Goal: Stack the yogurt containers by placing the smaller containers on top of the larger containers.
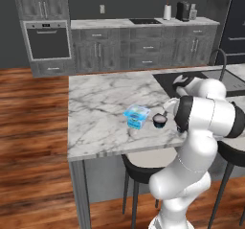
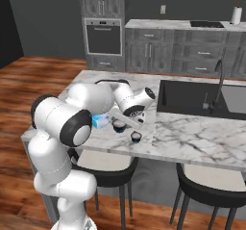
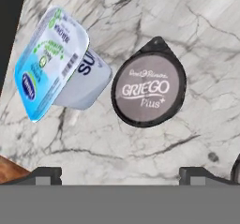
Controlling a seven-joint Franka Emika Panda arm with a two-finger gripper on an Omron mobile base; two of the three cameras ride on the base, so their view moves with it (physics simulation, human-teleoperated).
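Flanking the dark cup (image 3: 149, 88): blue tub (image 3: 51, 61), marble counter (image 3: 197, 35) bare beyond

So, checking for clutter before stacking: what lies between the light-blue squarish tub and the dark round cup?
Bare marble counter; in the hand view the tub and cup sit apart.

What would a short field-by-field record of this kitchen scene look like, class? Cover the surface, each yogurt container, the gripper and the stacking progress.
surface: marble counter
largest container: light-blue tub, standing on the counter
wider dark cup: beside the tub, apart from it, lid reads GRIEGO
tiny dark cup: near the counter's front edge
gripper: open, above the containers, holding nothing
stacking: not begun; all three rest on the counter
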